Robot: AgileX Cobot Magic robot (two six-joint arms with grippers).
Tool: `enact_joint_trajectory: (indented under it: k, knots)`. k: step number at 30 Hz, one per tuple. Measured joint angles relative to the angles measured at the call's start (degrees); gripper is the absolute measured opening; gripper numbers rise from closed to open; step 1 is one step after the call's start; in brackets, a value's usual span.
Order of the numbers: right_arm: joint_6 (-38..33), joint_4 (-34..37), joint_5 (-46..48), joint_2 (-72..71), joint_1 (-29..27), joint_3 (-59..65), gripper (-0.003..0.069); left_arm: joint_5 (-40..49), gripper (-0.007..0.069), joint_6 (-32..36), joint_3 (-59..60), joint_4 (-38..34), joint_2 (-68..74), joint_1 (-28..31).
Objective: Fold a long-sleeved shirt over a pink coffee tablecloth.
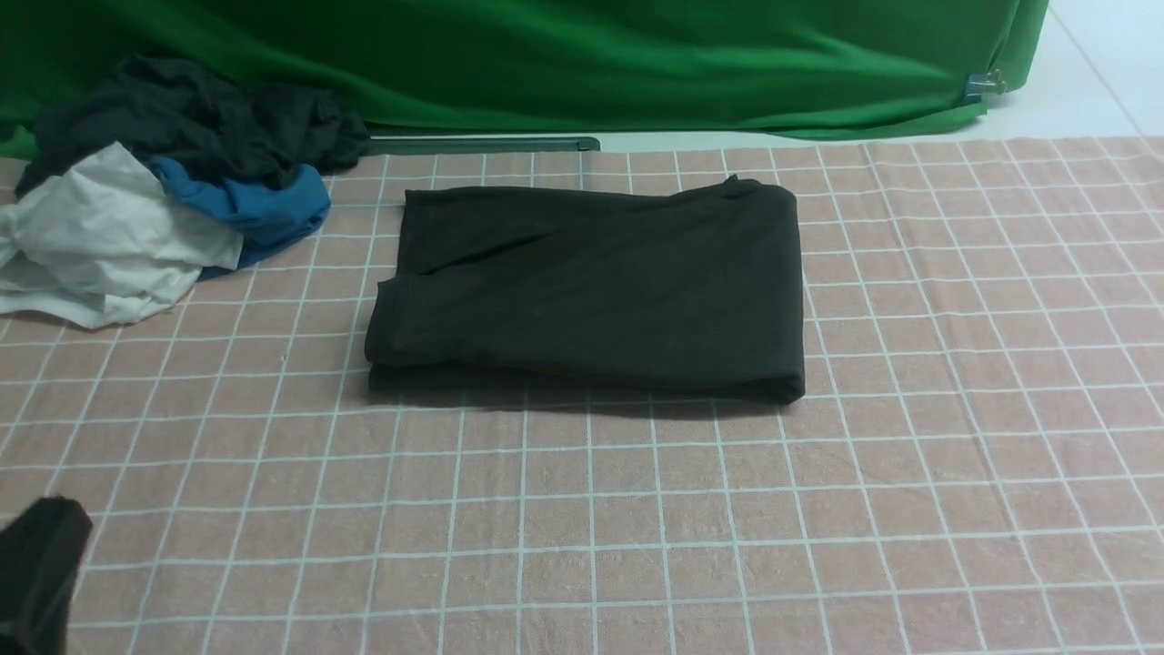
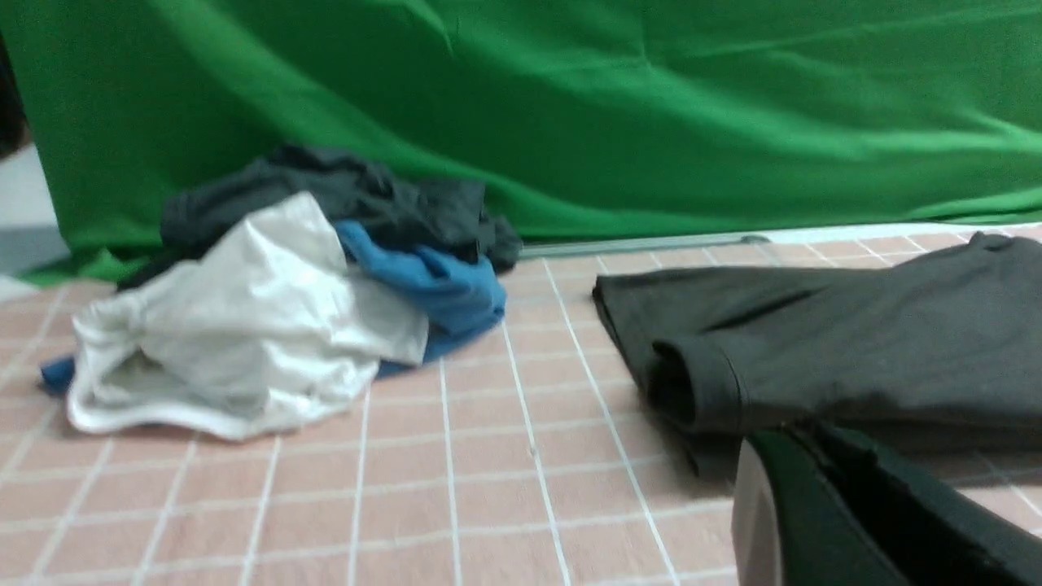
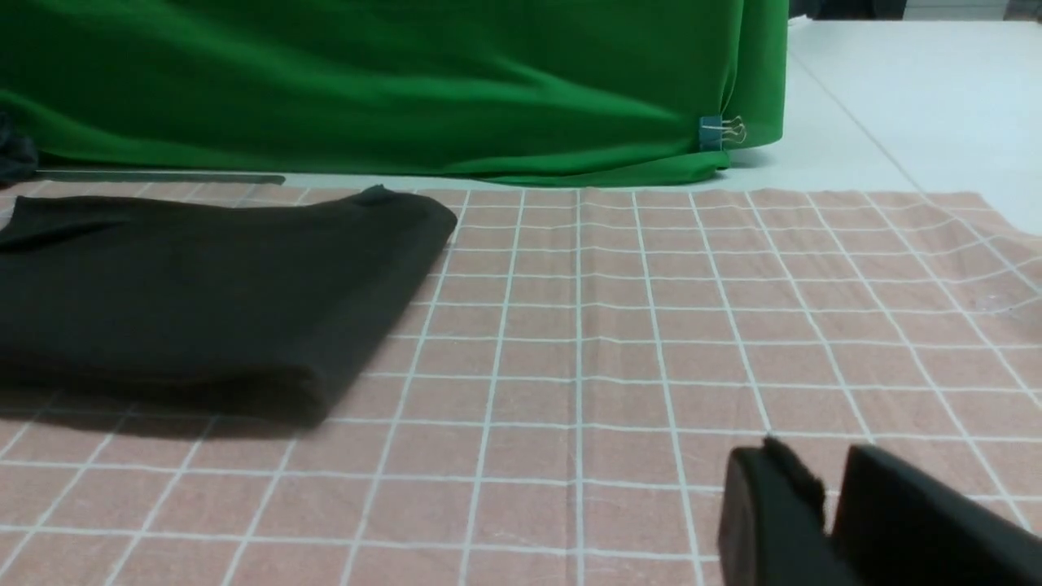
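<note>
The long-sleeved shirt [image 1: 591,282] lies folded into a flat black rectangle in the middle of the pink coffee tablecloth [image 1: 637,528]. Its print and neck label are hidden. In the left wrist view the shirt [image 2: 855,325] shows a rolled cuff at its near corner. My left gripper [image 1: 45,523] hovers at the near left, apart from the shirt. Its jaws [image 2: 802,435] are closed together with nothing in them. My right gripper [image 3: 826,464] is out of the front view. It hovers over bare tablecloth [image 3: 651,325], right of the shirt [image 3: 187,285], jaws part open and empty.
A heap of dark, blue and white garments [image 1: 164,191] lies at the far left. A green backdrop [image 1: 546,55] hangs behind, held by a clip [image 1: 982,85]. A grey bar [image 1: 482,144] lies along the cloth's far edge. White table top shows at the far right.
</note>
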Motion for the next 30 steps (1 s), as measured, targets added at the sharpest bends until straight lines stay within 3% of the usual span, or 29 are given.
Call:
enact_joint_trajectory:
  k: [2, 7, 9, 13, 30]
  knots:
    - [0.00, 0.00, 0.00, 0.00, 0.00, 0.00, 0.0131, -0.12, 0.0018, -2.42, 0.68, 1.45, 0.00, 0.00]
    - [0.00, 0.00, 0.00, 0.00, 0.00, 0.00, 0.0139, 1.30, 0.0018, -18.05, 0.89, 17.06, 0.00, -0.69]
    - [0.00, 0.00, 0.00, 0.00, 0.00, 0.00, 0.0146, 1.60, 0.0018, -19.71, 0.89, 19.32, 0.00, -1.98]
    - [0.00, 0.00, 0.00, 0.00, 0.00, 0.00, 0.0158, 1.66, 0.0018, -20.36, 0.94, 20.70, 0.00, -5.01]
    - [0.00, 0.00, 0.00, 0.00, 0.00, 0.00, 0.0215, 1.73, 0.0018, -20.54, 0.94, 20.18, 0.00, -5.22]
